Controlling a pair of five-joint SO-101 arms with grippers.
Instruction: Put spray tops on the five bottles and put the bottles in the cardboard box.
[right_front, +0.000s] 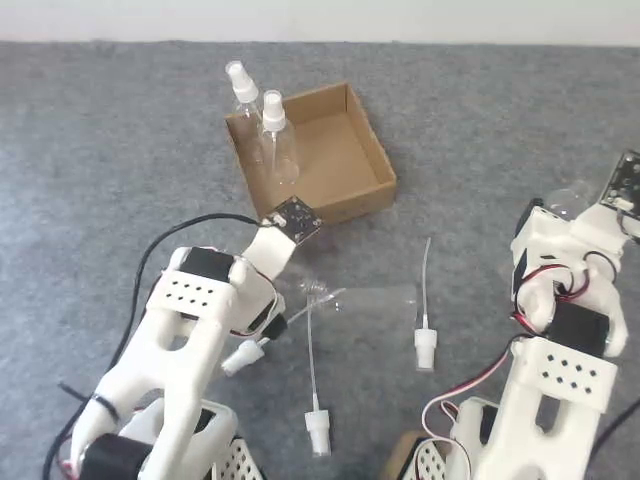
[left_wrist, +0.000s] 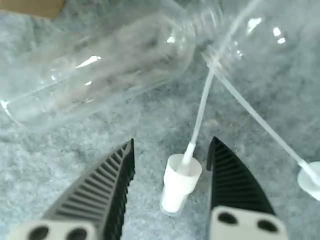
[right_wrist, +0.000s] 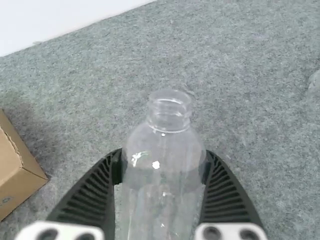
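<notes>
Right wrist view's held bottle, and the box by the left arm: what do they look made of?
The clear open-necked bottle looks like thin glossy transparent plastic: the grey carpet shows through it and it carries small highlights. Glass can't be ruled out. The open brown box looks like matte corrugated cardboard, going by its thick, raw-edged walls.

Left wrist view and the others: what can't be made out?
Left wrist view: lying bottles blurred, cut off by the frame edge; their outlines run together.
Right wrist view: held bottle, base cut off by the frame edge.
High view: held bottle mostly hidden by the right arm.
</notes>
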